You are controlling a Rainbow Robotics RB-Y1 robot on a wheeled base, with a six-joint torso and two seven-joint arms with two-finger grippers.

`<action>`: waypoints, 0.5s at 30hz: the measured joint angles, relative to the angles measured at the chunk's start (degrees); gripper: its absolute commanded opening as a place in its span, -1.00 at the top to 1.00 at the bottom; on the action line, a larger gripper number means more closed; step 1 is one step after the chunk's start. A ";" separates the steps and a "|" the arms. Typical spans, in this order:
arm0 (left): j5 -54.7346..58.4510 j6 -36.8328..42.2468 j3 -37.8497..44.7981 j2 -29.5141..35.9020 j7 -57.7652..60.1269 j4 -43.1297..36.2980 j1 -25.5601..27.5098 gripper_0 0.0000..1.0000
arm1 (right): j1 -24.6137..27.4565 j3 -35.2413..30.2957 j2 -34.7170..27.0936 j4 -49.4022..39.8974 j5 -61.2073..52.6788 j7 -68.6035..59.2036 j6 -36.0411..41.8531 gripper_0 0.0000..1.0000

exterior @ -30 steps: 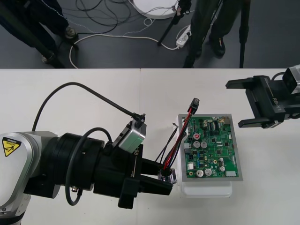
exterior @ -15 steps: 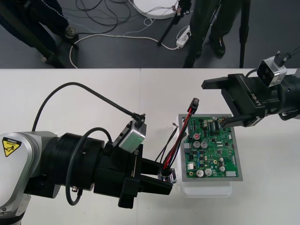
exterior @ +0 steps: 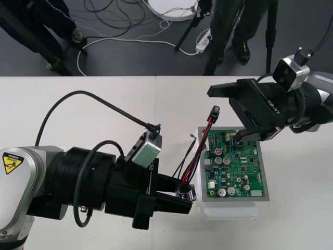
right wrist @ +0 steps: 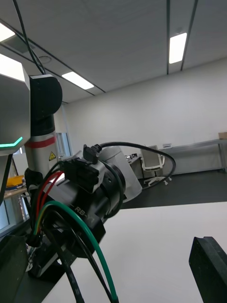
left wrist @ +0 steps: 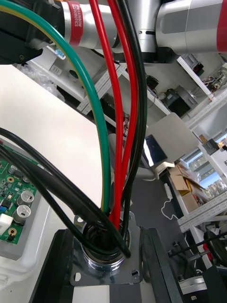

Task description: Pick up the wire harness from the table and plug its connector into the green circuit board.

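I have the harness by its socket, with the open right gripper at its plug

My left gripper is clenched on the round metal socket just left of the white base's near corner, with a black finger pressed against each side of its flange. The red and black wires rise from there along the left edge of the green circuit board to the black plug, which stands in the air, not in the board. The right gripper's fingers are spread wide over the board's far edge and hold nothing; the plug sits at their mouth, and I cannot tell whether it touches them
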 measured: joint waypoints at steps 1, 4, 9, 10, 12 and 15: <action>0.03 0.04 0.00 -0.01 0.00 0.00 0.00 0.99 | -0.10 0.00 0.28 -0.46 -0.04 -0.09 0.00 -1.00; 0.12 0.18 0.00 -0.03 0.00 0.00 0.04 0.99 | -0.38 0.00 1.22 -1.24 -0.09 -1.60 -0.01 -1.00; 0.23 0.29 0.00 -0.13 0.00 0.00 0.29 0.99 | -0.95 0.00 2.41 -1.53 -0.11 -3.19 -0.01 -1.00; 0.24 0.31 0.00 -0.14 0.00 0.00 0.34 0.99 | -1.09 0.00 2.56 -1.63 -0.11 -3.19 -0.01 -1.00; 0.25 0.35 0.00 -0.16 0.00 0.00 0.46 0.98 | -1.35 0.00 2.81 -1.97 -0.12 -3.20 -0.01 -1.00; 0.26 0.38 0.00 -0.18 0.00 0.00 0.60 0.99 | -1.68 0.00 2.93 -2.68 -0.13 -3.27 -0.01 -1.00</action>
